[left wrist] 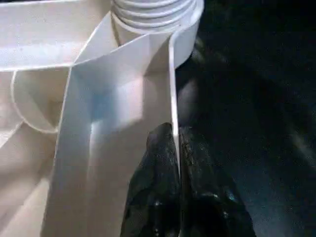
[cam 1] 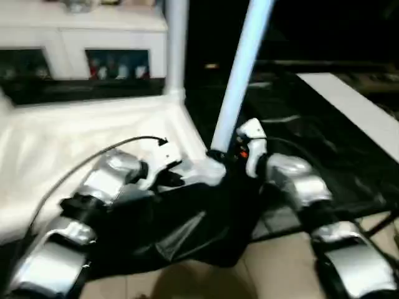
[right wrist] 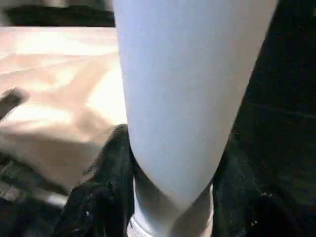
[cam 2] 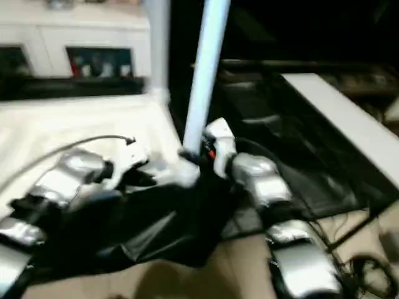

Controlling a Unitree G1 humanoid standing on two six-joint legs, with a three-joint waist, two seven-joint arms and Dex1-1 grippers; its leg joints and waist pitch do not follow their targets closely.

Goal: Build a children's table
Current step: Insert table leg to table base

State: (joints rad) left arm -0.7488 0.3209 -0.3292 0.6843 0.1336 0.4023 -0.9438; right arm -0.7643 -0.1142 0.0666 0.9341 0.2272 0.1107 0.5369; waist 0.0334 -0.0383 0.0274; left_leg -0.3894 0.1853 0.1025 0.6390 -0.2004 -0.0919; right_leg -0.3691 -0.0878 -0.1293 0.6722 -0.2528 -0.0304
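Our silver forearms (cam 1: 56, 249) frame the upturned table top (cam 1: 75, 143). Left wrist view: left fingers (left wrist: 160, 173) pinch its side wall beside the corner socket (left wrist: 153, 19). Right wrist view: right fingers (right wrist: 98, 197) clasp the tilted leg (right wrist: 187, 89). We should straighten it over that socket before twisting.

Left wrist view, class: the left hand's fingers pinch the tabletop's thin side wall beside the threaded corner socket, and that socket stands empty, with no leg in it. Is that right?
Not quite. The left hand does pinch the tabletop's wall, but the corner socket is not empty: the left wrist view shows a ribbed, threaded leg end seated in it.
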